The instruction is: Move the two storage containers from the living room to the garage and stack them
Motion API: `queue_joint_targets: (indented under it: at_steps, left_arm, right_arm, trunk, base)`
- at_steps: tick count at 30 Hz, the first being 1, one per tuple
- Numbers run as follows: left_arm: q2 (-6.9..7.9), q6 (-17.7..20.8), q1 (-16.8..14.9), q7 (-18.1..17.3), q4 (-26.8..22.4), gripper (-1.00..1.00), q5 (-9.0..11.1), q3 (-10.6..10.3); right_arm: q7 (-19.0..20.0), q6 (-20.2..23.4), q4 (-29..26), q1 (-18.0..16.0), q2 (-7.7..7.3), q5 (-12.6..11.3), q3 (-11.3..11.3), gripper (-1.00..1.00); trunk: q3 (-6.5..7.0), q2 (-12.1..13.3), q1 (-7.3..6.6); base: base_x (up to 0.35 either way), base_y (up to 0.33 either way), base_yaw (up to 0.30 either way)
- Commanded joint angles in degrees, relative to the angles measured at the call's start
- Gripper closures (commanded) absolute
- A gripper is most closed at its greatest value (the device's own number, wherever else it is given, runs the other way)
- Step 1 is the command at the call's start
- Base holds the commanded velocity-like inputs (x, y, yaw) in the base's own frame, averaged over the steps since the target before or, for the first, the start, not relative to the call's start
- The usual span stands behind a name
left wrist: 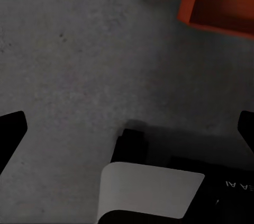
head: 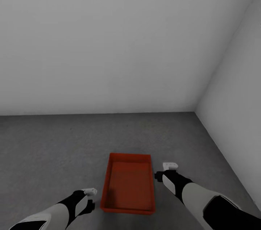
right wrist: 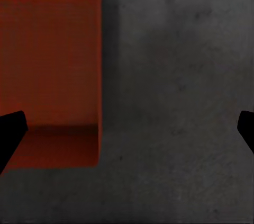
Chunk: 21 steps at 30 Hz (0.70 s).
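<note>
1. The garage floor (head: 54,143), dark mottled concrete, meets plain pale walls (head: 108,41) ahead of both pincers and to the outer side of the right one.
2. One storage container (head: 128,184), an orange-red open-top bin, sits flat on that floor between the two pincers, empty inside. It looks stiff and light, with smooth straight walls that could slip. The long side rims seem the best place to pinch or press from both sides.
3. The left arm (head: 54,213) reaches forward and down, its wrist lying back toward the container's near corner.
4. The right arm (head: 203,197) stretches further forward.
5. The left gripper (head: 90,191) hangs just beside the bin's outer wall, spread wide and empty.
6. The right gripper (head: 169,166) hovers beside the opposite wall, wide apart too, gripping nothing.
</note>
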Motion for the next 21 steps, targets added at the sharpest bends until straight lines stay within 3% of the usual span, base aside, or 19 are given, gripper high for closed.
queue_joint_targets:
  at_steps: [1,3,9,21]
  left_arm:
    - [-0.01,-0.14,0.0,0.37,0.25,-1.0,0.48,0.29]
    - [0.02,-0.49,0.0,0.34,0.74,-1.0,0.48,0.29]
    - [0.02,-0.98,0.37,0.23,1.75,-1.0,0.4,0.24]
    - [0.39,-2.15,0.94,0.16,1.96,-1.0,0.17,0.29]
  right_arm:
    - [-0.33,0.15,0.25,0.58,0.16,-0.37,0.5,-1.0]
    - [-0.35,-0.02,0.56,1.84,0.34,0.04,0.5,-1.0]
    - [-0.5,-2.05,0.95,10.01,0.53,5.1,0.48,-1.0]
    - [-0.58,-5.27,1.26,21.69,0.37,6.26,0.42,-1.0]
  trunk:
    - [0.15,0.39,-0.23]
    - [0.5,1.2,-0.67]
    - [1.58,3.6,-1.99]
    - [3.74,8.42,-4.62]
  base:
    - [0.0,0.0,0.0]
    - [0.0,0.0,0.0]
    - [0.0,0.0,0.0]
    - [0.0,0.0,0.0]
